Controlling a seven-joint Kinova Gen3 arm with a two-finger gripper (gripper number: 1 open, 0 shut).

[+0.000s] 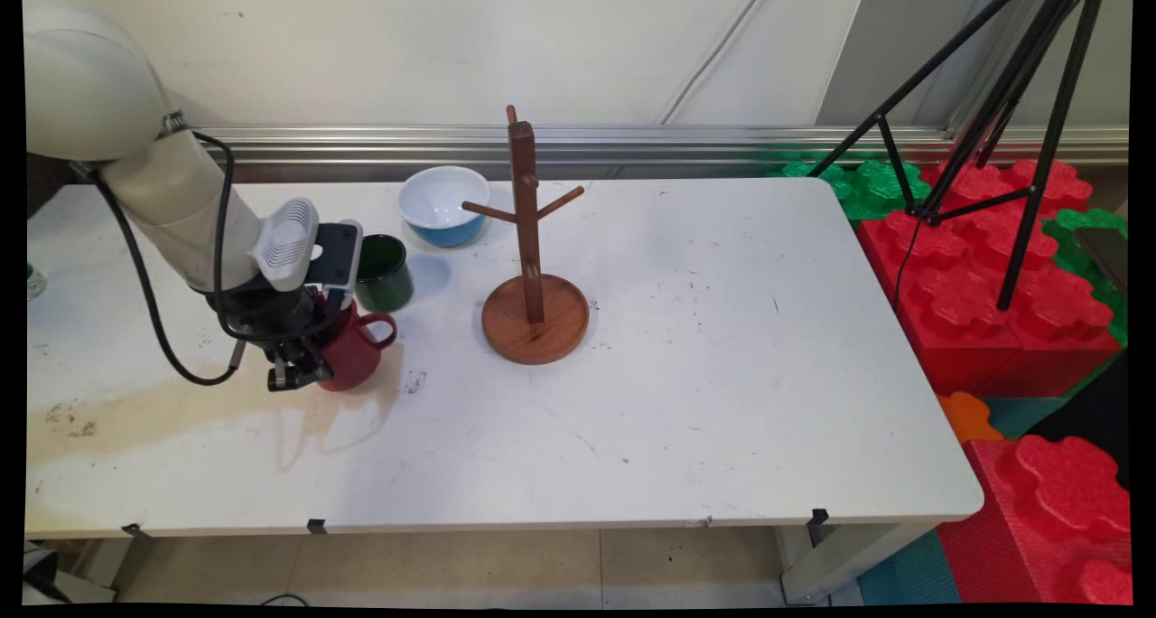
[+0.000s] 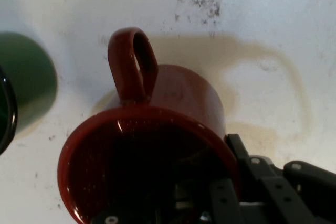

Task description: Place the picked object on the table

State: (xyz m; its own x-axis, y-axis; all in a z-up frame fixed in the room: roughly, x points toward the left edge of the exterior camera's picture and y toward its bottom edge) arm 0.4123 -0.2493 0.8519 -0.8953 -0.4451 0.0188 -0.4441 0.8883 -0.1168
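The red mug (image 1: pixel 352 351) stands upright near the left end of the white table (image 1: pixel 686 374), handle away from me, and my gripper (image 1: pixel 302 369) pinches its rim, one finger inside, the green mug (image 1: pixel 383 272) just behind it.

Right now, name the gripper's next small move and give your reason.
Probably a short straight lift. The gripper seems clamped on the red mug's rim, one finger inside, and the green mug stands close behind, so sideways motion risks a bump.
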